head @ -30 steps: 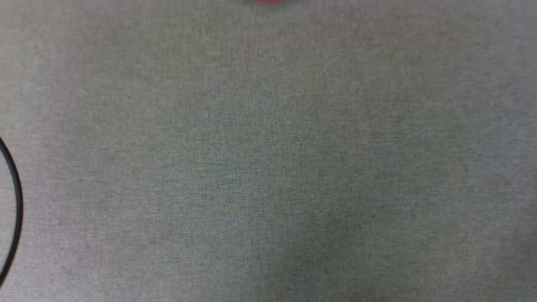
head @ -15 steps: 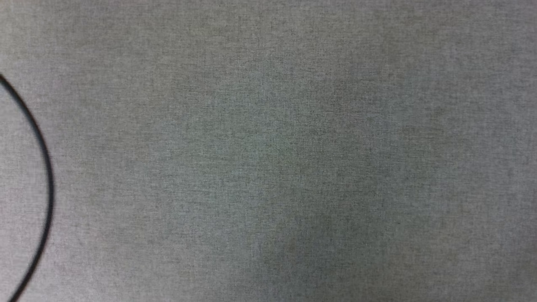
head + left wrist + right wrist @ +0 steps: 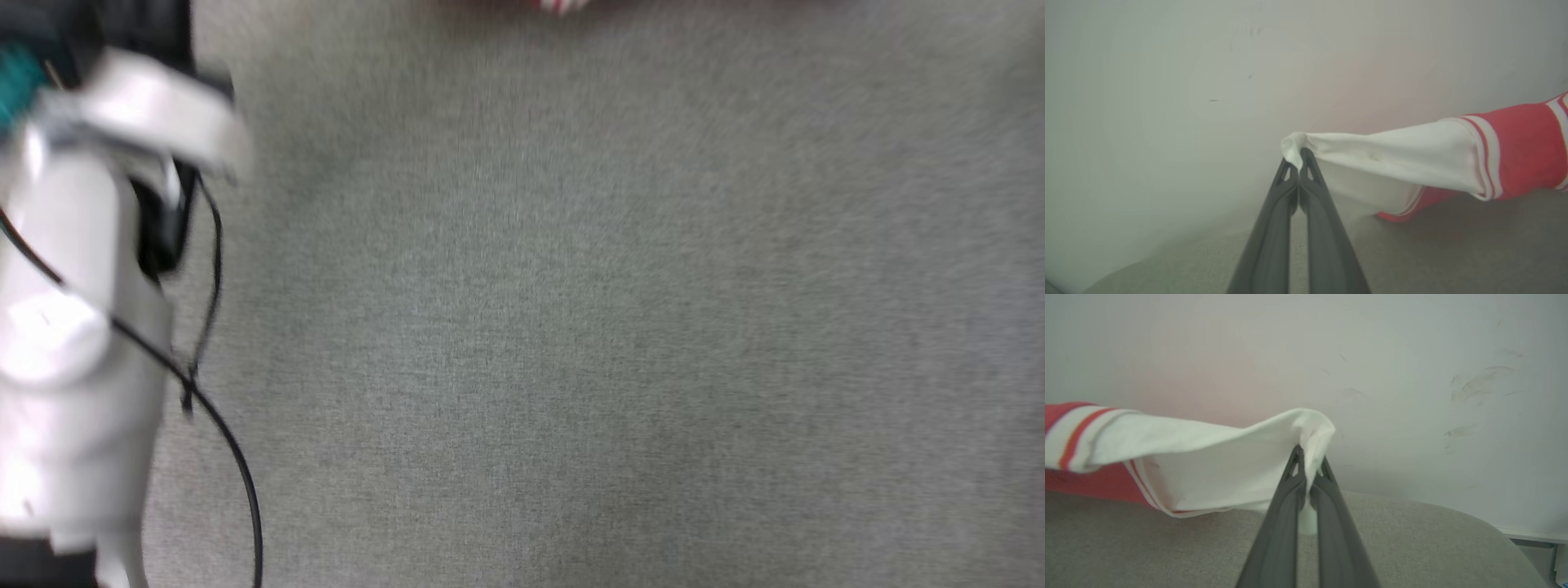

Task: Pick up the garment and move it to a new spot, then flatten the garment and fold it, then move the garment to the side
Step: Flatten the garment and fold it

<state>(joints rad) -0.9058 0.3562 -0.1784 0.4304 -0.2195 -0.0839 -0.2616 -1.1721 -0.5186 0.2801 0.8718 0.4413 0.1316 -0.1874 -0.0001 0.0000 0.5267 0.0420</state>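
Observation:
The garment [image 3: 1412,155] hangs stretched between both grippers above the grey cloth-covered table [image 3: 571,327]. My left gripper [image 3: 1299,161] is shut on the tip of one white sleeve, which runs right to striped trim and the red body. In the right wrist view the right gripper [image 3: 1309,463] is shut on a bunched fold of the other white sleeve of the garment [image 3: 1208,457], which runs left to its striped trim. A sliver of the garment [image 3: 559,5] shows red and white at the head view's top edge. The chest lettering is hidden.
My pale left forearm [image 3: 65,327] stands blurred at the head view's left, with black cables [image 3: 237,465] looping beside it. A pale scuffed wall [image 3: 1412,375] rises just behind the table. The table's rounded edge [image 3: 1494,531] curves down at the right.
The head camera has moved, shifting the whole picture. The left forearm now shows at the left, where only a black cable showed before. A garment sliver is back at the top edge.

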